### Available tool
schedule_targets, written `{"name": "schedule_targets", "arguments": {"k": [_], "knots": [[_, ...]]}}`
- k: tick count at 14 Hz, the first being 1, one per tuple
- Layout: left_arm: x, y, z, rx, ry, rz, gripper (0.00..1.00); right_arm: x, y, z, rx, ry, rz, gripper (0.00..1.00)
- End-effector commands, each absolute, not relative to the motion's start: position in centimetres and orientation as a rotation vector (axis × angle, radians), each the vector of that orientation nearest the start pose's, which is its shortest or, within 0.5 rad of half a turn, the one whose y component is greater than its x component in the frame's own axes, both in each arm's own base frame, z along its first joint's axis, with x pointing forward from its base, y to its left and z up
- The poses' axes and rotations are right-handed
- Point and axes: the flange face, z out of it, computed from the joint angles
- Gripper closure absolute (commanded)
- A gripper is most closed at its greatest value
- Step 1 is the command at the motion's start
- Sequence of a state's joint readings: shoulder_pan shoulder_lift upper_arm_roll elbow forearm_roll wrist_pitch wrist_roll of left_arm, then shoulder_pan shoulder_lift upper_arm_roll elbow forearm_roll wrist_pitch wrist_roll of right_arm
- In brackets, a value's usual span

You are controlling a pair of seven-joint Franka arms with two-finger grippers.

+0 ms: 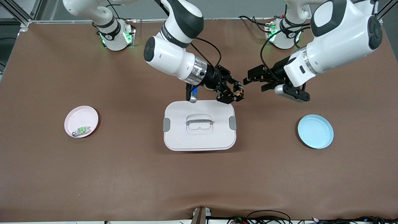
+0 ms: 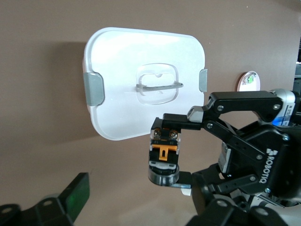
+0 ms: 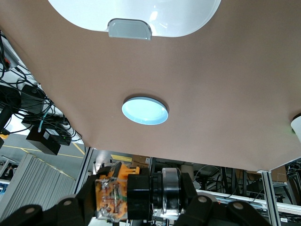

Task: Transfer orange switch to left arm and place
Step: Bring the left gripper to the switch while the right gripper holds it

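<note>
My right gripper (image 1: 237,91) is shut on the orange switch (image 1: 239,90) and holds it in the air just over the edge of the white box (image 1: 199,137), at the corner toward the left arm's end. In the right wrist view the switch (image 3: 110,197) sits clamped in the right gripper (image 3: 136,200). My left gripper (image 1: 247,78) is open and empty, level with the switch and a short gap from it. The left wrist view shows the switch (image 2: 163,149) held by the right gripper over the table beside the box (image 2: 127,56), with one left finger (image 2: 75,192) wide of it.
A pink plate (image 1: 77,116) toward the right arm's end holds a small green-and-grey component (image 1: 81,130). A blue plate (image 1: 315,131) lies toward the left arm's end and also shows in the right wrist view (image 3: 145,110). The box stands mid-table.
</note>
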State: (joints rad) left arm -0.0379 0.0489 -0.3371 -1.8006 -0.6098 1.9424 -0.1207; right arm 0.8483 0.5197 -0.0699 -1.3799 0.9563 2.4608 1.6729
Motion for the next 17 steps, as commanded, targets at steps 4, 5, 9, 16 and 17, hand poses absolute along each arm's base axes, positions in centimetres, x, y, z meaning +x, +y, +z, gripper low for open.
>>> {"name": "schedule_targets", "arguments": {"k": [4, 5, 9, 16, 17], "knots": [[54.1, -26.7, 51.1, 2.482, -0.075, -0.075, 0.21, 52.6, 54.2, 48.2, -1.695, 1.551, 0.679, 0.8], [54.2, -26.8, 51.2, 2.477, -0.069, -0.071, 0.24, 52.6, 54.2, 48.2, -1.696, 1.551, 0.678, 0.8], [54.3, -27.7, 50.2, 2.446, -0.051, -0.083, 0.35, 52.6, 54.2, 48.2, -1.697, 1.549, 0.677, 0.8], [54.8, -27.8, 48.7, 2.45, -0.041, -0.113, 1.0, 52.4, 54.4, 48.1, -1.703, 1.547, 0.676, 0.8], [54.9, -27.6, 48.7, 2.456, -0.043, -0.109, 1.0, 52.4, 54.4, 48.1, -1.703, 1.547, 0.676, 0.8]]}}
